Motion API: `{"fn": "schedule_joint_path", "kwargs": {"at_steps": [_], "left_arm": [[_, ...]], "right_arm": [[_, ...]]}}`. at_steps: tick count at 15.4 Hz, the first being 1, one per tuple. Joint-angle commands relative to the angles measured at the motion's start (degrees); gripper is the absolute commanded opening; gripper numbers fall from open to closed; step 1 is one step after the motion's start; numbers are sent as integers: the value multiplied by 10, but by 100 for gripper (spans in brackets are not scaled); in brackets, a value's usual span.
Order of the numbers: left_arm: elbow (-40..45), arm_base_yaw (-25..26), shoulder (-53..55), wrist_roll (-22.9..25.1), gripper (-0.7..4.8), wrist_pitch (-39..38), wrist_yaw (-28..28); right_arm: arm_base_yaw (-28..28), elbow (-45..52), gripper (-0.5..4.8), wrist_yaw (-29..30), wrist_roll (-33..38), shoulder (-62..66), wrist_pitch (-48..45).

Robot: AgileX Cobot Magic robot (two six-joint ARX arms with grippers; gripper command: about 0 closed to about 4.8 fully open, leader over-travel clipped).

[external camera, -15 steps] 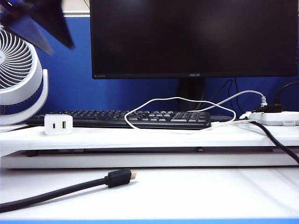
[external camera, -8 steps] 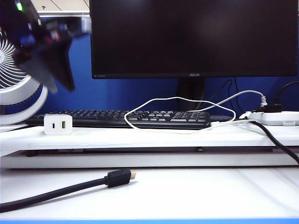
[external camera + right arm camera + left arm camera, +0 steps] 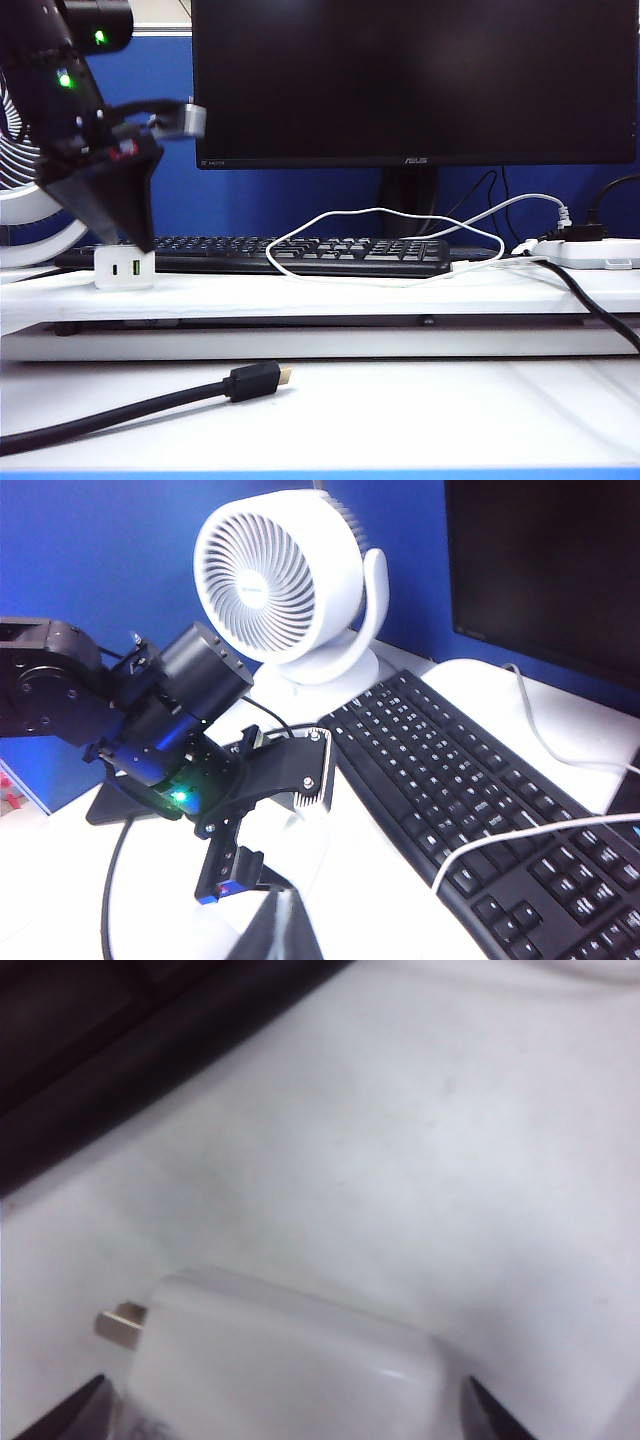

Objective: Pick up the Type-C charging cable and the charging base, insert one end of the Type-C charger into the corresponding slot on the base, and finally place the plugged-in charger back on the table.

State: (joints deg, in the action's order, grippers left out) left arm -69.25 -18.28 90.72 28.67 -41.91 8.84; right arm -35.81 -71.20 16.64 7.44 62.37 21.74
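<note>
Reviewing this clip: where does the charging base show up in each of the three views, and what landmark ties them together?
Exterior view: charging base on the shelf at far left, under the open left claw.
Left wrist view: charging base fills the lower frame, between the claw's fingertips.
Right wrist view: base not clearly visible; the left arm covers that spot.
Shared landmark: black keyboard.

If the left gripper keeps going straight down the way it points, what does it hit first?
The charging base: the open left gripper hangs just above it on the shelf, a finger on each side. The gap left is hard to judge.
</note>
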Motion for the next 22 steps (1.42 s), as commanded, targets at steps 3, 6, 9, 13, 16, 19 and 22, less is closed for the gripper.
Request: {"fn": "schedule_joint_path", "kwargs": {"at_steps": [3,6,9,13,16,19,22], "left_arm": [[0,0,14,-2,479,-18,-1],[0,0,14,-20,281,-17,-2],[0,0,14,-302,263,-24,-2],[0,0,14,-427,270,-52,30],[0,0,14,-428,420,-51,80],[0,0,14,-423,479,-50,90],[-32,0,13,-348,479,-73,93]], "right_arm": [[0,-3,-2,1,-2,-2,-7],[0,-3,-2,1,-2,-2,-7],[0,-3,-2,1,-2,-2,-7],[0,-3,-2,2,-2,-2,-7],[0,-3,-2,3,-2,-2,-7],[-1,-3,-2,3,-2,-2,-7],[-1,-3,-2,3,-2,-2,-7]]}}
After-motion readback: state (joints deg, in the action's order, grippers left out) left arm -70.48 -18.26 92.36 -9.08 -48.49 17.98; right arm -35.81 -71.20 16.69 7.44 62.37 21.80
